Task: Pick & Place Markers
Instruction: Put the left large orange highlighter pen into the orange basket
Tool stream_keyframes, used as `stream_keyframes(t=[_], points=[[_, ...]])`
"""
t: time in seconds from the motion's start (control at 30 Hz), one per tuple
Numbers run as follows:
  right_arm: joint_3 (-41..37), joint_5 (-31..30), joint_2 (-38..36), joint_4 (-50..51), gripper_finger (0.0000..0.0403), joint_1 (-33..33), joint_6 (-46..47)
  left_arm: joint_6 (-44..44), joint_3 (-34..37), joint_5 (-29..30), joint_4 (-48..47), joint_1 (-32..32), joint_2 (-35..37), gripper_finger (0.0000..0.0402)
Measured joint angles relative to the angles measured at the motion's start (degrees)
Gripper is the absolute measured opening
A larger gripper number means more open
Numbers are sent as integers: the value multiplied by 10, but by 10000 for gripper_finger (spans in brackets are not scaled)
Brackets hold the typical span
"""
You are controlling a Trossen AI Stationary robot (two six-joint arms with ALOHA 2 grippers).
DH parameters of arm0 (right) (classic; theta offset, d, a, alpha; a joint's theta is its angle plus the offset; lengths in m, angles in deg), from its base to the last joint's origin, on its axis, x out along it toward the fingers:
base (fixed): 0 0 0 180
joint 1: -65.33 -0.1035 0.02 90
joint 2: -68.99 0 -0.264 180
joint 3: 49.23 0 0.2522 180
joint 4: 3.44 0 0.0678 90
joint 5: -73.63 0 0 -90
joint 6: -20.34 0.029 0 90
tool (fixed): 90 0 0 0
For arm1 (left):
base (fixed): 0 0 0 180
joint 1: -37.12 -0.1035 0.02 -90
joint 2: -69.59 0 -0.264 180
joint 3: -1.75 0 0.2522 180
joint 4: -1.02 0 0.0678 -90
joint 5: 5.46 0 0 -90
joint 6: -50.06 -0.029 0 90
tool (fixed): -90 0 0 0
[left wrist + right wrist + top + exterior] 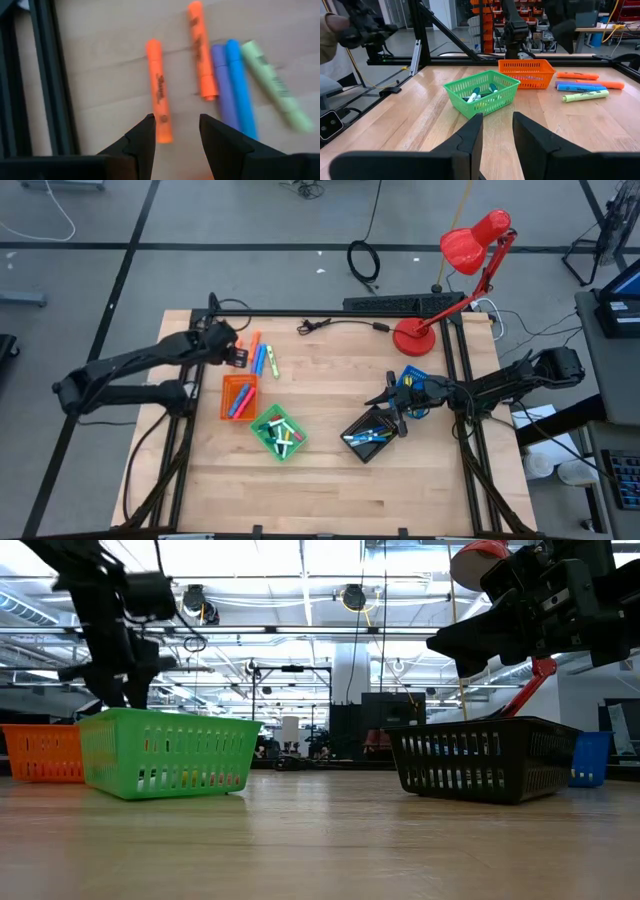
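Observation:
Five markers lie flat on the wooden table beyond the orange tray [238, 396]: two orange ones [159, 90] [201, 50], a purple one [222, 85], a blue one [239, 80] and a yellow-green one [277, 85]; in the high view they show as a cluster of markers [262, 360]. My left gripper [176, 127] [240, 356] is open above them, its fingers either side of the near end of the first orange marker. More markers fill the green tray [278, 432] and the black tray [372, 432]. My right gripper [497, 122] [392, 408] is open, raised over the black tray [485, 755].
A blue tray [412, 380] sits by the right arm. A red desk lamp [440, 290] stands at the far right corner, and a thin black cable [335, 325] runs along the far edge. Black frame rails [47, 75] border the table. Bare wood lies along the near side.

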Motion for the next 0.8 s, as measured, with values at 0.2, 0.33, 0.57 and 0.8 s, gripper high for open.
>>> stream_keyframes(t=[0.2,0.33,0.57,0.8], points=[[0,0,0,0,93,0,0,-66,0,-39,45,-77,-81,155],[0,0,0,0,93,0,0,-103,0,-85,85,-105,-120,154],[0,0,0,0,93,0,0,-122,0,-87,92,-128,-168,154],[0,0,0,0,93,0,0,-123,0,-91,98,-128,-200,154]])
